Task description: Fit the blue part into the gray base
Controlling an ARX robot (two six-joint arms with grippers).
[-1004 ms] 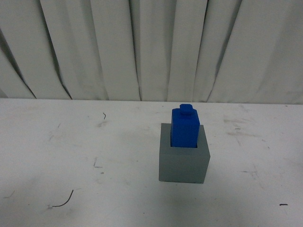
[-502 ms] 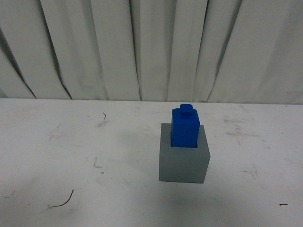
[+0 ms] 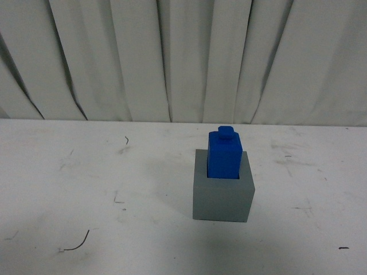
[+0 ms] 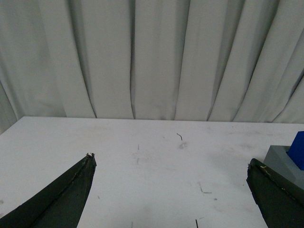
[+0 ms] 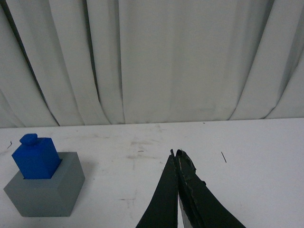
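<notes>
While seated upright in gray base (image 3: 223, 197), blue part (image 3: 224, 154) stood proud; could have tipped if nudged. Left gripper (image 4: 171, 190) spread wide, right gripper (image 5: 179, 154) pinched closed, both well apart.

Surface: white table (image 3: 86, 172), scuffed, with dark scratch marks; runs back to a pleated white curtain
Resting on it: gray base (image 3: 222, 197), right of centre; flat on the tabletop

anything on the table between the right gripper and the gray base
No object: in the right wrist view, only bare, scuffed white table lies between the right gripper and the gray base, which holds the blue part.
</notes>
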